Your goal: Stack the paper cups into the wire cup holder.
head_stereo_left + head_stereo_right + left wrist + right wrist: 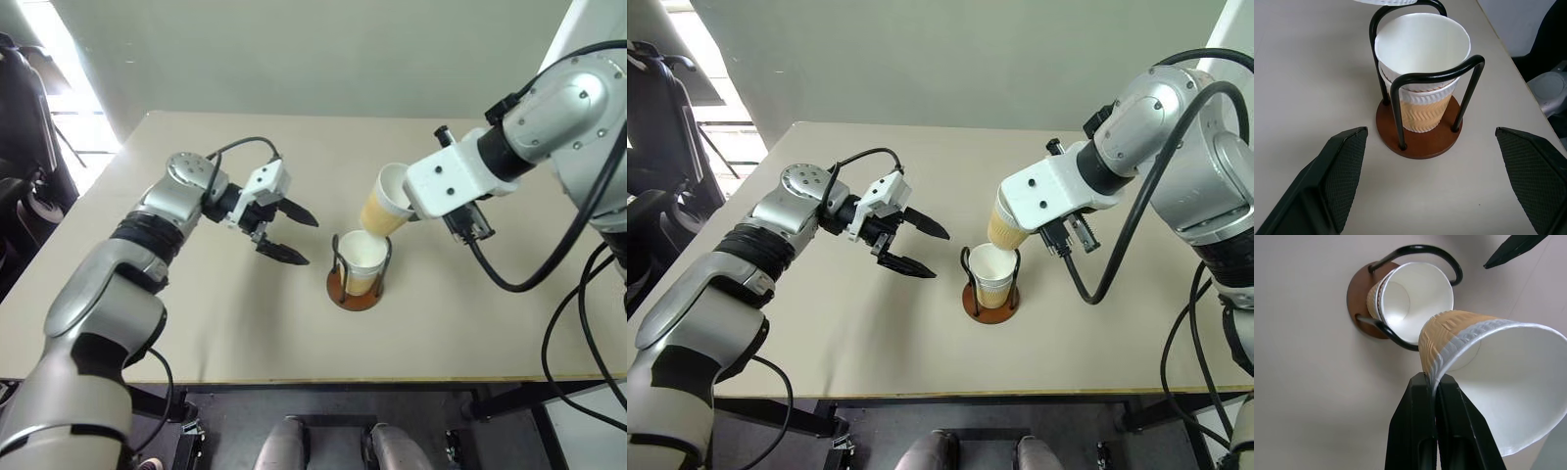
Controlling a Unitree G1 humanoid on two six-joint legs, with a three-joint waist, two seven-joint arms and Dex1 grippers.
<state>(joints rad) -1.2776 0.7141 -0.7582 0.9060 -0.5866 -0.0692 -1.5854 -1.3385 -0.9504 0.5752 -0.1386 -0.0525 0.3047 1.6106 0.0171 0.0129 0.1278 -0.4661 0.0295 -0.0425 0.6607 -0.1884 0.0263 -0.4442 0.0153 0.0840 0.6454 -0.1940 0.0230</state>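
The wire cup holder (pixel 350 298) stands on its brown disc base near the table's middle, its dark wire loops (pixel 1435 76) upright. Two nested paper cups (pixel 1422 49) sit inside it, mouths up. A third paper cup (pixel 384 211) hangs tilted just above and behind the holder, its tan bottom pointing down toward the nested cups. My right gripper (pixel 1434 382) is shut on that cup's rim wall. My left gripper (pixel 311 241) hovers to the left of the holder, open, with nothing between its fingers (pixel 1347 171), pointing toward the holder.
The beige table (pixel 196 323) stretches wide around the holder, its front edge close to me. A black chair (pixel 656 117) stands off the table's left side. Black cables (pixel 1117 264) hang from my right arm over the table's right part.
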